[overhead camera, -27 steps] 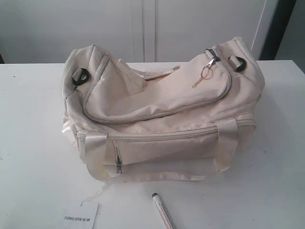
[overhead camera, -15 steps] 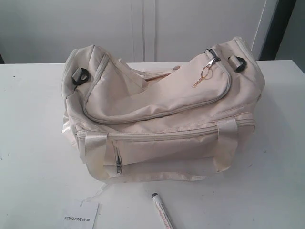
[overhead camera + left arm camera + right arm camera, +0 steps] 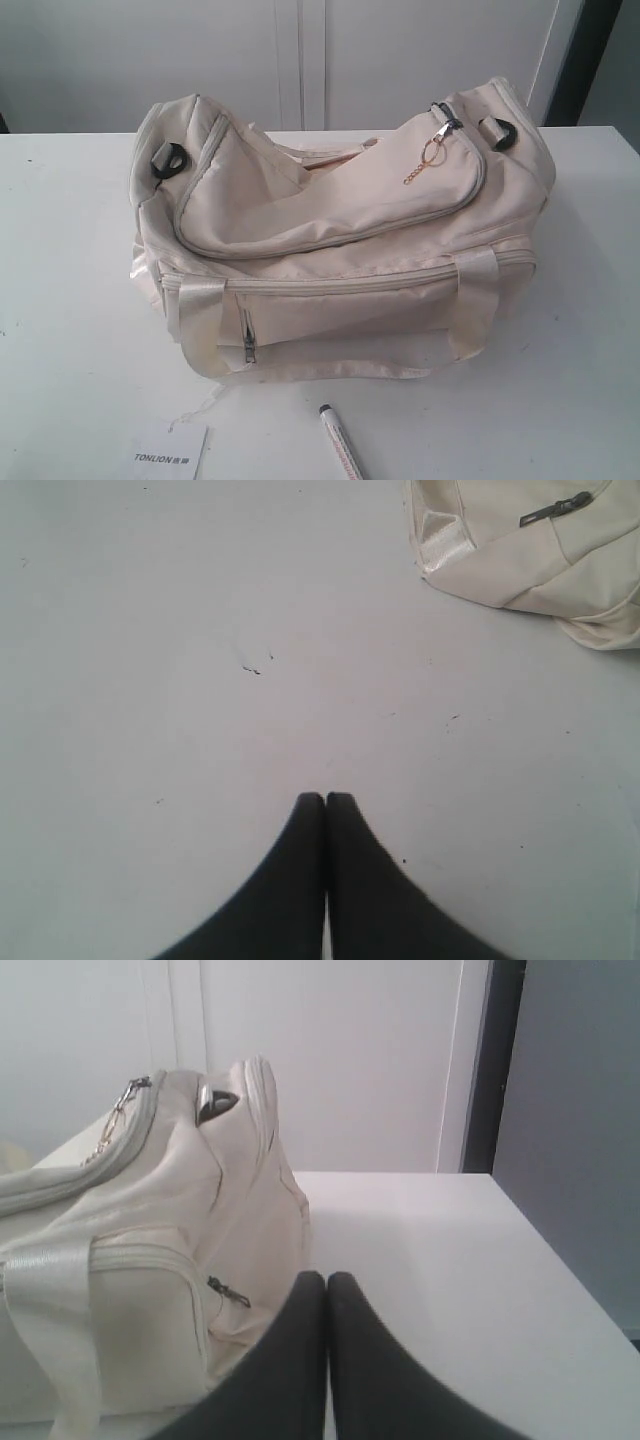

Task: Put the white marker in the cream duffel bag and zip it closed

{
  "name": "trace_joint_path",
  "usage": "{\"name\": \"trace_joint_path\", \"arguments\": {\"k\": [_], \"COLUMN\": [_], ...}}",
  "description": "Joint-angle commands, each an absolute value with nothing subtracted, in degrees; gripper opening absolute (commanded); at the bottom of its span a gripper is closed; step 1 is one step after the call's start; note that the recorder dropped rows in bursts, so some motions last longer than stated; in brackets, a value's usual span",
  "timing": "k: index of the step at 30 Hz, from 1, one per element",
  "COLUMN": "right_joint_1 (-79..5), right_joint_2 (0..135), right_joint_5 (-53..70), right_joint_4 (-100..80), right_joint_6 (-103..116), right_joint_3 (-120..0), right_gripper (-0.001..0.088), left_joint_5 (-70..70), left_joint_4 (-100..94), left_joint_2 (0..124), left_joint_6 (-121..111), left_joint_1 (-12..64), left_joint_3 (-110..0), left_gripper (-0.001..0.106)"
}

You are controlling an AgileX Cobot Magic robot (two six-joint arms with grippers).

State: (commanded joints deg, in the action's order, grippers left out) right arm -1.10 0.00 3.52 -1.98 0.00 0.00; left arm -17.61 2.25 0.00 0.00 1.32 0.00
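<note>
- The white marker [image 3: 340, 445] lies flat on the bench [image 3: 70, 300] on the near side of the cream duffel bag [image 3: 340, 240]. It is clear of the bag, and its dark tip points toward it. It has not been picked up and looks easy to reach from above.
- A paper tag [image 3: 168, 455] lies to its left, well apart, so it should not get in the way of a grasp.
- The bag sits mid-bench with its top flap sagging inward. The gold chain pull [image 3: 428, 160] hangs at the far right end of the curved zip, probably the end from which the zipping starts.
- The left pincer [image 3: 325, 798] is closed with its tips pressed together. It holds nothing and hangs over bare bench, near the bag's left end.
- The right pincer [image 3: 327, 1278] is also closed and empty, low beside the bag's right end. It would need to open before it can take anything.
</note>
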Motion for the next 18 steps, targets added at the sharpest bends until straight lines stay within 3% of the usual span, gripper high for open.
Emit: {"name": "trace_joint_path", "arguments": {"k": [18], "right_joint_1": [-1.1], "right_joint_2": [0.0], "right_joint_5": [-7.3], "right_joint_4": [-2.0], "right_joint_6": [0.0], "right_joint_3": [0.0], "right_gripper": [0.0], "left_joint_5": [-17.6], "left_joint_4": [2.2], "left_joint_2": [0.0], "left_joint_6": [0.0], "left_joint_1": [1.3], "left_joint_3": [0.0], "left_gripper": [0.0]}}
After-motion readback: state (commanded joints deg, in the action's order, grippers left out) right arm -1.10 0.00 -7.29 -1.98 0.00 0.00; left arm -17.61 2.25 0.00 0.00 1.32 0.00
